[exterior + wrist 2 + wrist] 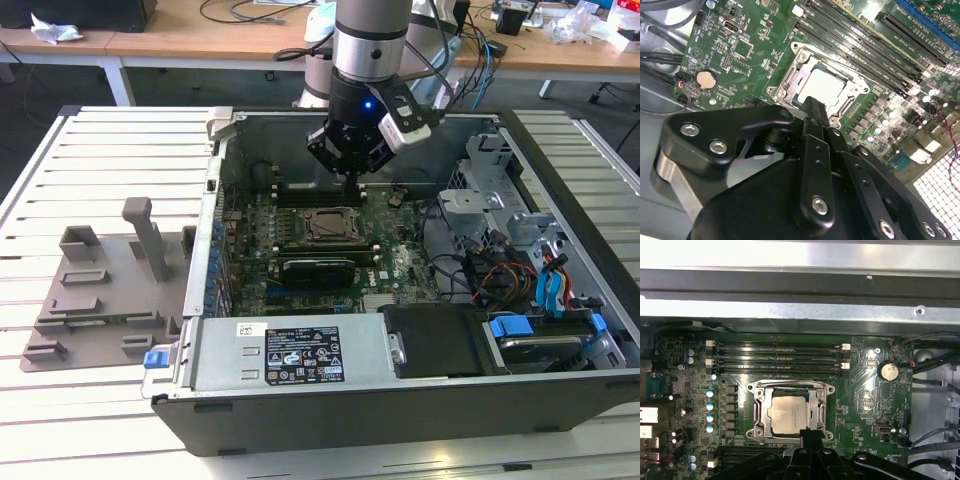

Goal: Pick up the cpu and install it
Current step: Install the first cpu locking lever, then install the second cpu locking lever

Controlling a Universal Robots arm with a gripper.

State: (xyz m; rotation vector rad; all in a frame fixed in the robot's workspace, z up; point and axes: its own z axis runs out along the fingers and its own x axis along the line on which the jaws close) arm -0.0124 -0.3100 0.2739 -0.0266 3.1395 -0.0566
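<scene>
Hovering inside the open computer case, the claw hangs with fingers pinched together, holding nothing, just above one edge of the cpu, which lies flat in its motherboard socket directly below.

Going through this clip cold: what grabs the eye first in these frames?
The open computer case on the slatted table, with the arm's gripper reaching down into it over the green motherboard. In both wrist views the cpu sits in its metal socket frame, its silvery top showing, the gripper's tip right at the socket's edge. A grey plastic tray lies beside the case at the exterior view's left.
</scene>
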